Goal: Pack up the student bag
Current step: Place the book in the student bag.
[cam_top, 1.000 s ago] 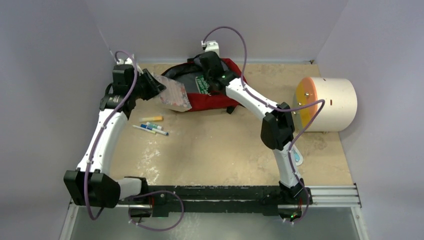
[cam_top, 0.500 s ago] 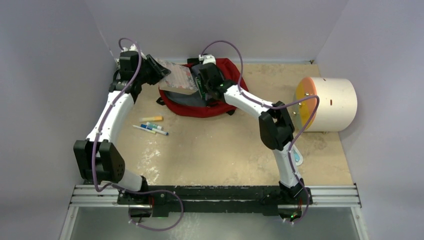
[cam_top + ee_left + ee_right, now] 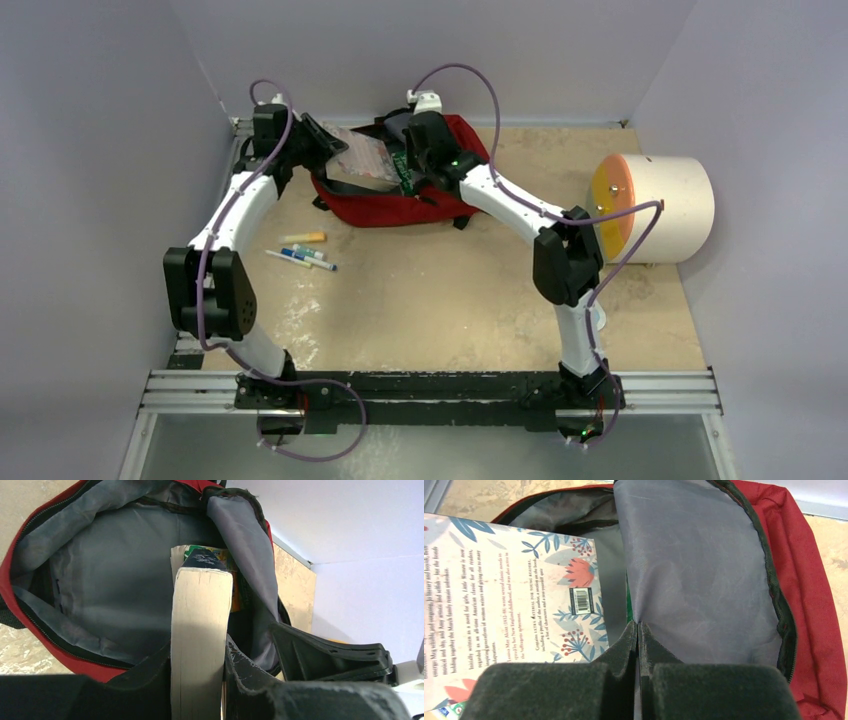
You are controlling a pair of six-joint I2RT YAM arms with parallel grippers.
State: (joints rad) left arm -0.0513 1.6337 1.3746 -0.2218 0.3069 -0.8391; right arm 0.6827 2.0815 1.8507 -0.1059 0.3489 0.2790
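The student bag (image 3: 395,207) lies at the back of the table, dark red with grey lining (image 3: 115,580), its mouth held wide. My right gripper (image 3: 416,166) is shut on the edge of the bag's grey top flap (image 3: 694,575), and its jaws (image 3: 638,630) pinch the fabric and hold it up. A thick paperback book (image 3: 362,155) with a floral cover (image 3: 514,595) sits in my left gripper (image 3: 322,148), which is shut on it. The book's page edge (image 3: 200,620) points into the bag's opening. A green and orange item (image 3: 226,560) shows deeper inside the bag.
An orange highlighter (image 3: 303,238) and three markers (image 3: 300,256) lie on the table left of centre. A cream cylinder with an orange-yellow face (image 3: 655,207) stands at the right. Walls close the left, back and right sides.
My left arm has carried the book down and to the right, from beside the bag to its open mouth. The right gripper has kept hold of the flap, shifting slightly.
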